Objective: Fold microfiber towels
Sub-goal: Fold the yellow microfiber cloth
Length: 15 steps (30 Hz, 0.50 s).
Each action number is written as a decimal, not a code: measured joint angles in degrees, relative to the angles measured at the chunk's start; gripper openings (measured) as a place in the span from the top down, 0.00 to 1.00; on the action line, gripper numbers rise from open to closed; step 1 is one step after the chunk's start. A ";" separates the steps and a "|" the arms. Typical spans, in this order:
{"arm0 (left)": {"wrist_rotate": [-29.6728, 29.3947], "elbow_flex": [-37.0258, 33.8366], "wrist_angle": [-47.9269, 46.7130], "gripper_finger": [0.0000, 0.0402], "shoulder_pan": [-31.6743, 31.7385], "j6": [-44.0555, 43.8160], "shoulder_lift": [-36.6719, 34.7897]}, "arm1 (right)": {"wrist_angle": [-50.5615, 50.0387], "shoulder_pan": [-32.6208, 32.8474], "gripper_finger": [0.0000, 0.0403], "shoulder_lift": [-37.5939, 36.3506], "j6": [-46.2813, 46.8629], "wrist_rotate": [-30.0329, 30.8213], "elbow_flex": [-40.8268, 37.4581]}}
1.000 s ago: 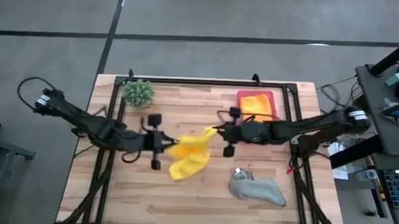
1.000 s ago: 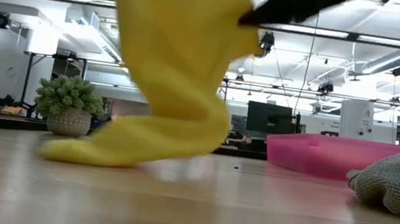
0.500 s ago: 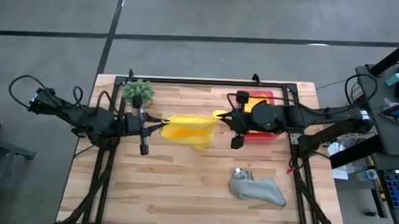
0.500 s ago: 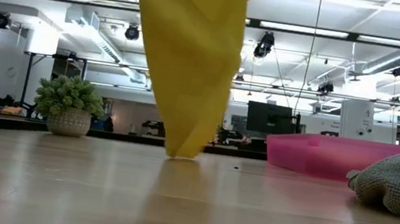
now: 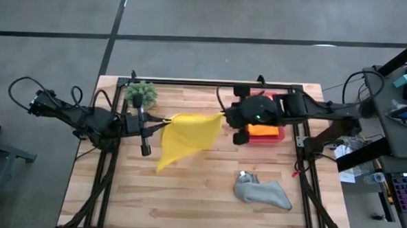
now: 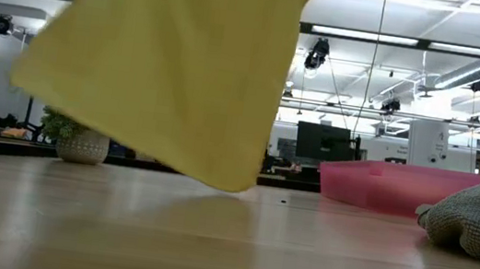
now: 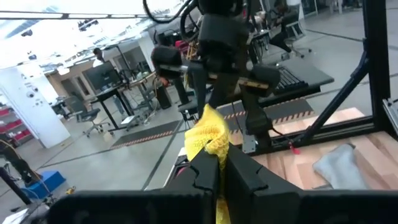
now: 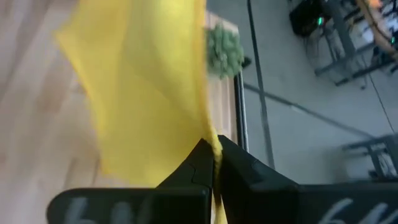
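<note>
Cloth is the whole matter here: from above, the yellow towel (image 5: 182, 137) hangs in the air between the two arms over the back half of the wooden table (image 5: 185, 209), the left gripper (image 5: 163, 122) clamped on one top corner and the right gripper (image 5: 223, 117) clamped on the other, so the top edge runs fairly straight while the free lower corner droops to a point. It looks light and limp, with no stiffness of its own, so I judge the corners are the right places to hold it, and both must be kept level or it will sag and twist. Counted from this view: one yellow towel in the air, one grey towel (image 5: 262, 192) lying crumpled near the front of the table, one orange towel (image 5: 266, 130) lying in the pink tray (image 5: 281, 136), and one small potted plant (image 5: 141, 92) at the back left. The table-level view shows the yellow sheet hanging with its lowest corner just above the wood, the tray and the grey heap off to one side. Each wrist view shows that arm's closed fingers pinching a bunched yellow corner.
</note>
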 joint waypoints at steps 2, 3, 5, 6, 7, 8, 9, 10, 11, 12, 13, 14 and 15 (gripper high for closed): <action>-0.01 -0.32 -0.83 1.00 0.64 0.01 -0.54 | -3.31 -1.38 0.98 1.87 0.39 0.03 2.85; -0.04 -0.38 -2.21 1.00 1.08 -0.04 -0.74 | -4.58 -2.12 0.98 2.63 0.44 0.03 4.01; -0.17 -0.42 -4.88 1.00 2.03 -0.24 -0.95 | -6.32 -3.58 0.98 4.14 0.36 0.03 6.09; -0.45 -0.46 -5.89 1.00 2.58 -0.25 -0.99 | -6.70 -4.36 0.98 4.72 0.09 0.03 6.89; -0.61 -0.46 -6.45 1.00 3.18 -0.22 -1.03 | -6.84 -5.13 0.98 5.20 -0.23 0.03 7.51; -0.67 -0.46 -6.46 1.00 3.89 -0.20 -1.03 | -6.93 -5.88 0.98 5.60 -0.76 0.03 8.00; -0.69 -0.46 -6.37 1.00 4.63 -0.18 -1.06 | -6.90 -6.71 0.98 5.93 -1.08 0.03 8.36; -0.71 -0.45 -6.42 1.00 5.38 0.01 -1.10 | -6.89 -7.49 0.98 6.26 -1.48 0.05 8.66; -0.71 -0.44 -6.41 1.00 6.12 0.24 -1.10 | -6.88 -8.24 0.98 6.54 -2.07 0.08 8.88; -0.72 -0.44 -6.40 1.00 6.90 0.56 -1.10 | -6.71 -8.90 0.98 6.72 -2.55 0.28 8.97; -0.71 -0.44 -6.52 1.00 7.58 1.09 -1.21 | -6.50 -9.53 0.98 6.85 -2.95 0.47 9.09; -0.72 -0.44 -7.09 1.00 8.16 1.51 -1.32 | -6.44 -10.08 0.98 6.93 -3.28 0.47 9.36; -0.78 -0.44 -8.07 1.00 8.64 2.12 -1.48 | -6.41 -10.58 0.98 6.94 -3.57 0.46 9.73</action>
